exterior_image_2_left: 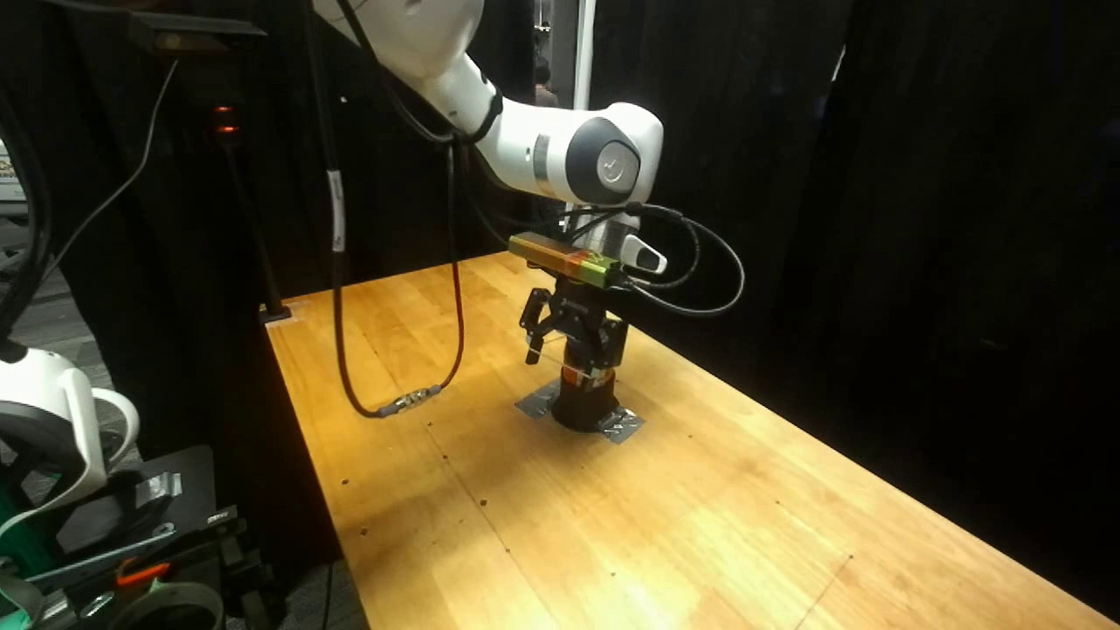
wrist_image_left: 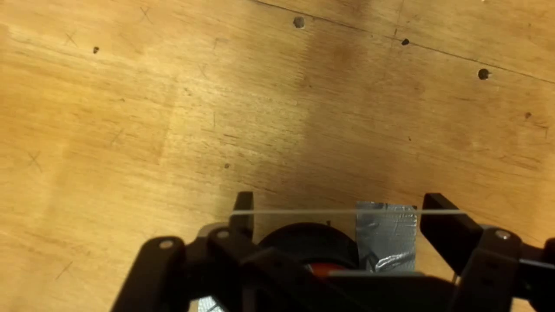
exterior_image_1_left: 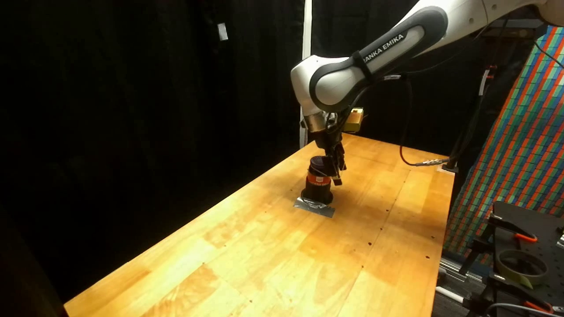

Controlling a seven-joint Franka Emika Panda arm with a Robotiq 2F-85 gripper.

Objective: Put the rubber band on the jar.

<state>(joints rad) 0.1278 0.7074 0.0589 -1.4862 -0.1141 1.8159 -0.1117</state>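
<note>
Rubber band (wrist_image_left: 303, 212) stretched taut at the jar (exterior_image_1_left: 318, 179), release yet to come

The band is off the wooden table (exterior_image_1_left: 264, 246) and drawn wide by the gripper (wrist_image_left: 338, 201), whose fingers (wrist_image_left: 451, 238) stand spread well apart; in the wrist view one pale strand runs straight from finger to finger. The jar stands upright in both exterior views, its dark foot (exterior_image_1_left: 316, 193) on the table with grey tape (exterior_image_1_left: 318, 208) at its edge, and the gripper is down at the level of its upper part. In an exterior view a thin strand (exterior_image_2_left: 549, 353) slants from a finger toward the jar. That suggests the loop is at least partly over it, but much is hidden, so I cannot tell whether it goes all the way round. Stretching and positioning look mostly done; what remains, as I judge it, is seating the loop on the body, slipping the fingers free and drawing the gripper clear.
</note>
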